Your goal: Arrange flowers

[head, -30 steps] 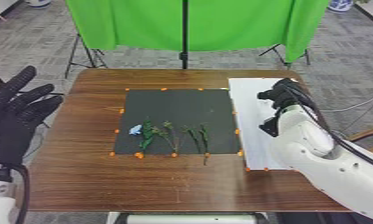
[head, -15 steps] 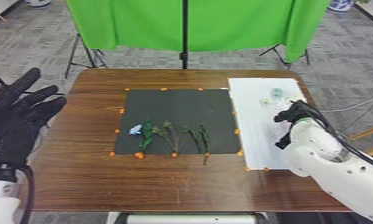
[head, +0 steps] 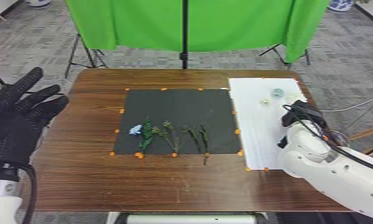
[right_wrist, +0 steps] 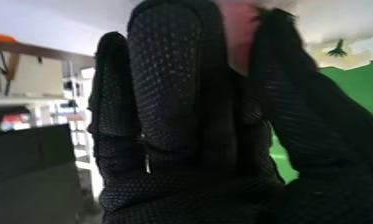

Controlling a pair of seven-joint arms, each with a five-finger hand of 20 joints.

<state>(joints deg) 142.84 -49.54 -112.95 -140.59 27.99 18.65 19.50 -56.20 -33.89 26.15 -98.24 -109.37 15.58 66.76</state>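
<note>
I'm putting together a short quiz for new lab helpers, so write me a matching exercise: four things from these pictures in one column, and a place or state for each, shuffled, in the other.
Column 1
1. Blue flower
2. Green curtain
3. Left hand
4. Pale teal flower

Column 2
A. On the white sheet
B. At the left side of the table, fingers spread
C. On the black sheet, at the left end of the row of green stems
D. Hanging beyond the table's far edge

Right pairs: 1-C, 2-D, 3-B, 4-A
</note>
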